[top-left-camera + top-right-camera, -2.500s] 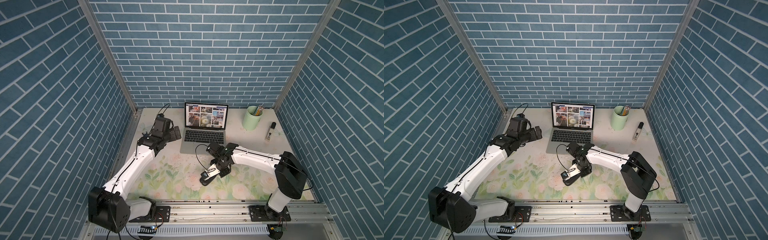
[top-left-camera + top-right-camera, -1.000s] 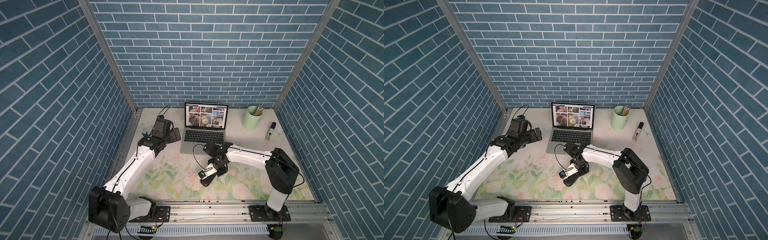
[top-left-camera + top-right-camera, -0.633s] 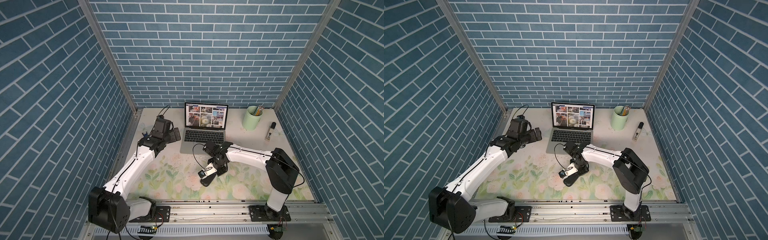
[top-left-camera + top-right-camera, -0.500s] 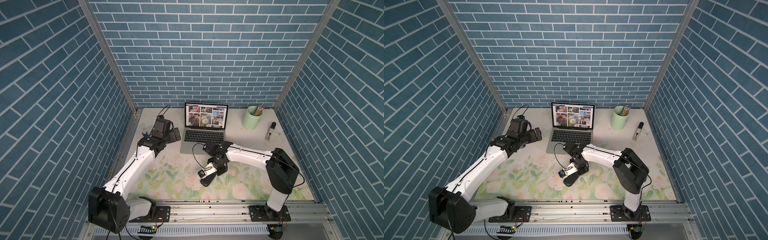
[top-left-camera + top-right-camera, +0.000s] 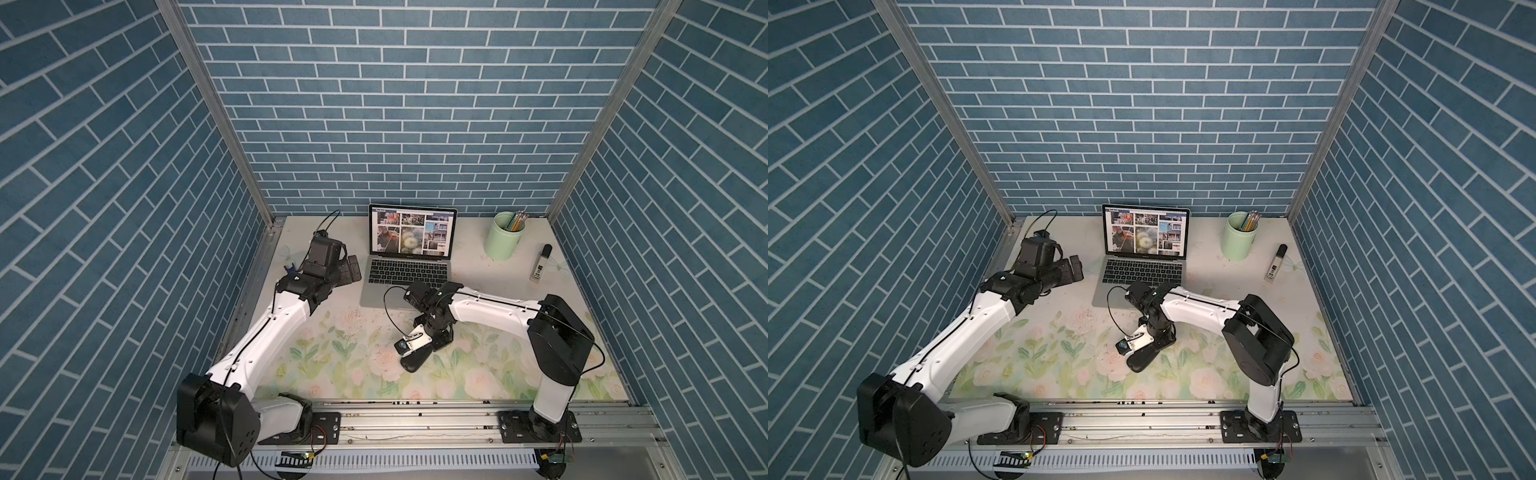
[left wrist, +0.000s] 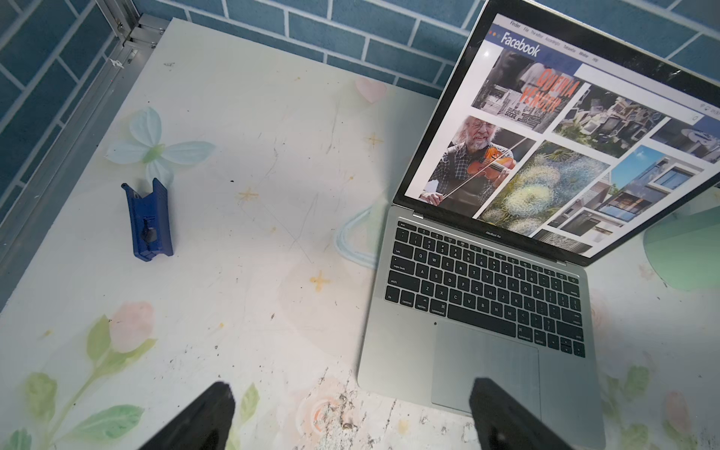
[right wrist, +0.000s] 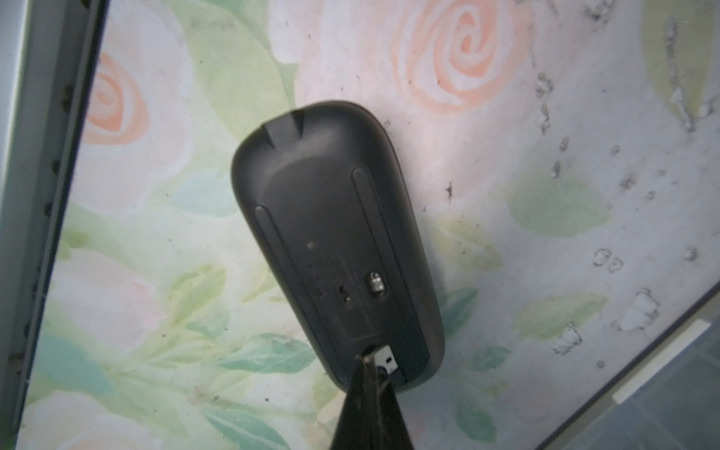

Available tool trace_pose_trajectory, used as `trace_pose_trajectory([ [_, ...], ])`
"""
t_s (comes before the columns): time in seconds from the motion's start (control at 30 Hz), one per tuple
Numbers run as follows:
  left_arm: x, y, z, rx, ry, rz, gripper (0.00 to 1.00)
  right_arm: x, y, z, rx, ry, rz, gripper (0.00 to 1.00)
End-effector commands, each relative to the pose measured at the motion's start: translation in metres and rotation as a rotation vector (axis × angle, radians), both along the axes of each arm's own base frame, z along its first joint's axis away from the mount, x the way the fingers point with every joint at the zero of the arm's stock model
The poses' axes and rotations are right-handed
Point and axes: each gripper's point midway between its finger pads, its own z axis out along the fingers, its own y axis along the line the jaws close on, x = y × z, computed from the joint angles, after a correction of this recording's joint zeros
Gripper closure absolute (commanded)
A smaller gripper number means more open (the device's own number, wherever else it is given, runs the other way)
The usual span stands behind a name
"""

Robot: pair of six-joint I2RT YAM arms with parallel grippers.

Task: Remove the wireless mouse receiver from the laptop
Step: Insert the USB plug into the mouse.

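Now my right gripper (image 7: 369,364) shut empty, tips at wireless mouse receiver (image 7: 385,356) at end of upturned mouse (image 7: 331,218); left gripper (image 6: 350,389) wide open beside laptop (image 6: 487,350).

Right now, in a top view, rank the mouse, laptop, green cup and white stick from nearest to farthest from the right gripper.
1. mouse, under the right gripper, jaws shut empty, tips at the wireless mouse receiver.
2. laptop, just behind.
3. green cup and white stick, back right: too close to call.

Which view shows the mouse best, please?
The right wrist view: the mouse shows its underside, close, with the right end effector at one end. In both top views it is small and partly covered. The left wrist view misses it.
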Motion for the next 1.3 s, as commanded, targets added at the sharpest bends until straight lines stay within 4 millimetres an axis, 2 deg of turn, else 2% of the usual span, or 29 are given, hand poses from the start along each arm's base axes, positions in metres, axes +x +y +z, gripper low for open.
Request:
trace_pose_trajectory([
  [0.0, -0.002, 0.005, 0.002, 0.018, -0.01, 0.003, 0.0, -0.007, -0.003, -0.007, -0.026, 0.049, 0.003, 1.0],
  [0.43, -0.003, 0.005, 0.001, 0.016, -0.009, 0.006, 0.0, -0.009, -0.005, -0.007, -0.02, 0.043, -0.004, 1.0],
  [1.0, -0.002, 0.006, 0.017, 0.014, -0.055, 0.006, 0.0, 0.018, 0.018, 0.037, 0.092, -0.068, -0.039, 1.0],
  [1.2, 0.002, 0.004, 0.027, 0.005, -0.081, -0.004, 0.01, 0.024, 0.013, 0.049, 0.111, -0.101, -0.066, 1.0],
  [1.27, 0.002, -0.003, 0.032, -0.019, -0.095, -0.035, 0.0, 0.027, 0.01, 0.053, 0.12, -0.114, -0.089, 1.0],
])
